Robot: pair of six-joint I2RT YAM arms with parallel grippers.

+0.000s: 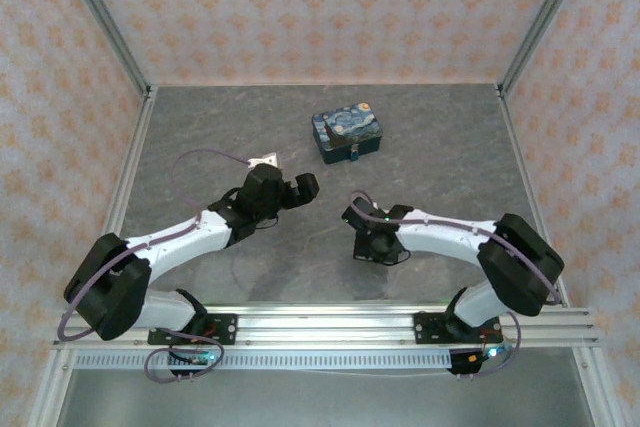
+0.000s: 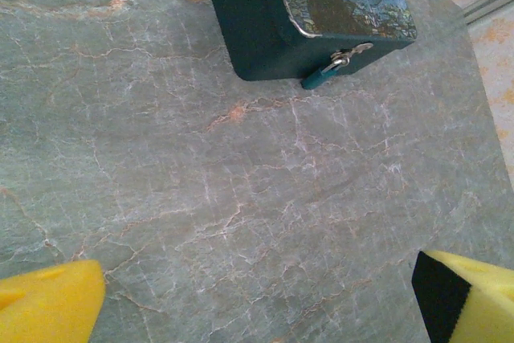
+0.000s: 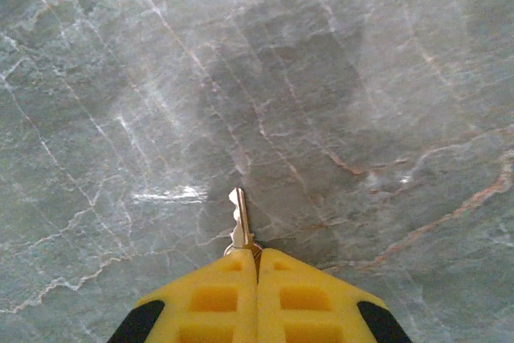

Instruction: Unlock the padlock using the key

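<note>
The key (image 3: 239, 218) is a thin silvery blade sticking out ahead of my right gripper (image 3: 259, 253), whose yellow fingers are shut on its head just above the stone table. From above, the right gripper (image 1: 362, 219) sits mid-table, below the tin. A small padlock (image 2: 325, 76) with a dark teal-looking body and a silvery shackle hangs at the front clasp of the dark blue painted tin (image 2: 321, 6). My left gripper (image 2: 257, 311) is open, with its yellow fingertips (image 2: 48, 303) wide apart over bare table, a short way in front of the tin. Seen from overhead, the left gripper (image 1: 300, 187) points toward the tin (image 1: 347, 135).
A grey marbled table (image 1: 440, 167) is enclosed by patterned walls and metal frame rails (image 1: 130, 177). A small white square piece is part of the left wrist. Bare stone lies between the two grippers and in front of the tin.
</note>
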